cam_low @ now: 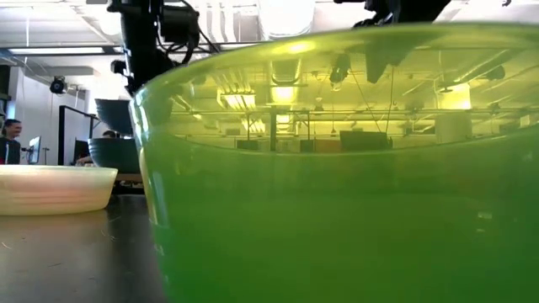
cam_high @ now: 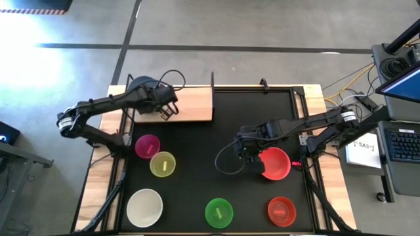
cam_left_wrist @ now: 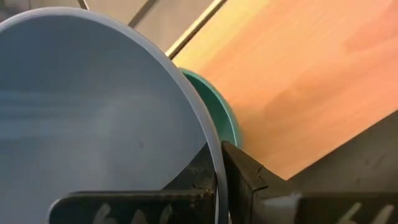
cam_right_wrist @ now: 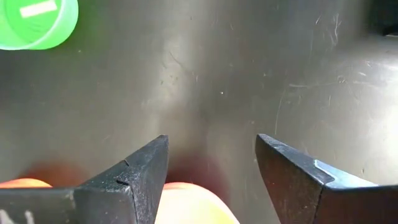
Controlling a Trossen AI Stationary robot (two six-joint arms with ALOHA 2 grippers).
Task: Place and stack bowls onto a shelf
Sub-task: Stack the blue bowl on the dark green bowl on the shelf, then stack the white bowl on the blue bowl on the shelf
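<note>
— Blue-grey bowl (cam_left_wrist: 93, 118)?
— Pinched by its rim in the left gripper (cam_left_wrist: 221, 180), jaws closed on the edge, over the left end of the shelf (cam_high: 193, 105). Held over a teal bowl (cam_left_wrist: 217, 115), above the wood.

— And the shelf itself?
— Light wood, at the far left part of the black table (cam_high: 197, 144).

— Other bowls?
— On the table: magenta (cam_high: 147, 145) touching yellow (cam_high: 163, 164), cream white (cam_high: 145, 207) near the front left, green (cam_high: 219, 212) front centre, small red (cam_high: 281, 210) front right. Larger red bowl (cam_high: 275, 163) right of centre.

— Right gripper (cam_high: 249, 155)?
— Just beside the larger red bowl's left rim, low over the table. Jaws spread apart in the right wrist view, nothing between them but dark table; red-orange rim (cam_right_wrist: 186, 202) at the near edge, green bowl (cam_right_wrist: 37, 22) farther off.

— Low view?
— Filled by the green bowl (cam_low: 337, 168); cream white bowl (cam_low: 55, 187) to its left, two dark bowls stacked beyond.
</note>
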